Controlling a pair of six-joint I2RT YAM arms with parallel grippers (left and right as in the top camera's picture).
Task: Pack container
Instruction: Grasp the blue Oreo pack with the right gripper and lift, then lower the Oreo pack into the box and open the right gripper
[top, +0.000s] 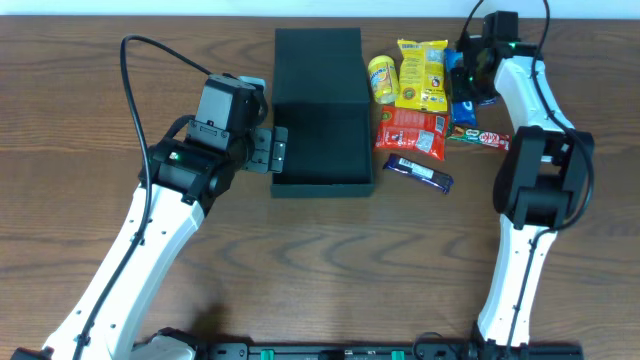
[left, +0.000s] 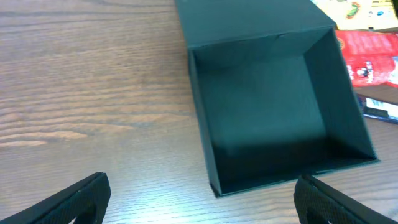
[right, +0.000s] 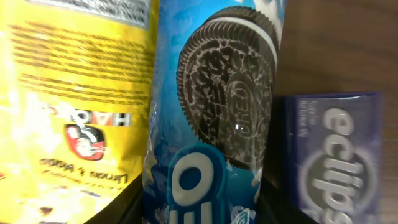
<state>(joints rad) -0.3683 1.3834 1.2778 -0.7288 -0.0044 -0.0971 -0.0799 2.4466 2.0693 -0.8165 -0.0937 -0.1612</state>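
Observation:
The container (top: 322, 182) is a matte black square box, open, with its flap lid (top: 318, 55) laid back away from me. It looks empty in the left wrist view (left: 198, 118). My left gripper (top: 272, 150) is open and empty just left of the box's near corner (left: 202, 185). My right gripper (top: 462, 78) sits low over the snack pile. Its fingers (right: 199, 208) press both sides of a blue Oreo packet (right: 217, 124), which lies between a yellow bag (right: 74, 99) and a purple Eclipse pack (right: 336, 155).
Right of the box lie a small yellow round packet (top: 382, 78), the yellow bag (top: 422, 75), a red packet (top: 412, 130), a dark blue bar (top: 420, 173) and a red-and-green bar (top: 478, 137). The red packet also shows in the left wrist view (left: 373, 59).

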